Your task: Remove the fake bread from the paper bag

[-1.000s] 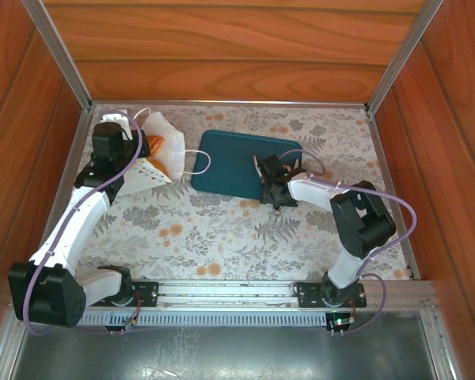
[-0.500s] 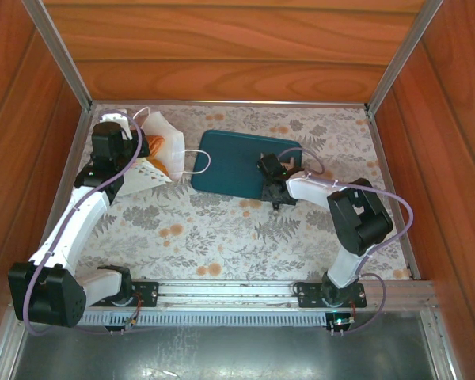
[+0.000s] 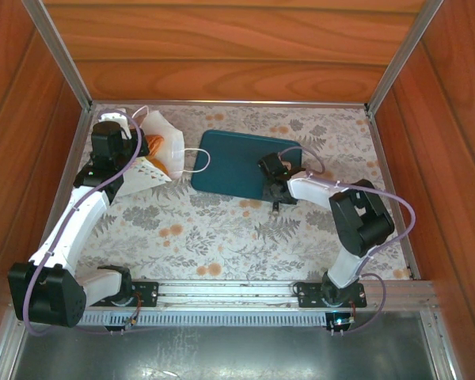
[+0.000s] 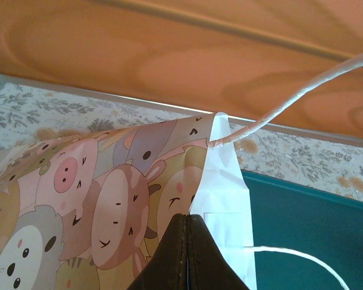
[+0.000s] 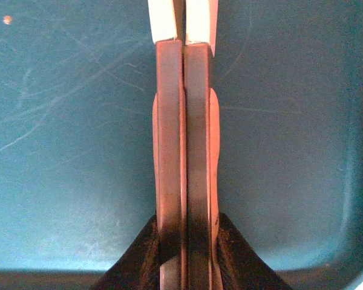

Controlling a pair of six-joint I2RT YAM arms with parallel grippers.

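Left claw (image 4: pixel 186 219): closed, pinching the paper bag (image 3: pixel 165 136) by its edge (cartoon-animal print alongside).
Paper bag: far-left corner of the worktop (image 3: pixel 222 229), tilted.
Fake bread (image 3: pixel 153 145): golden-brown piece inside the bag.
Right claw (image 5: pixel 184 24): closed on a thin utensil, over the teal tray (image 3: pixel 237 162).

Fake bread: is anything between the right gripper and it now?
Only the paper bag's own wall and its loop handle, lying over the teal tray's left edge, sit between the right gripper and the fake bread.
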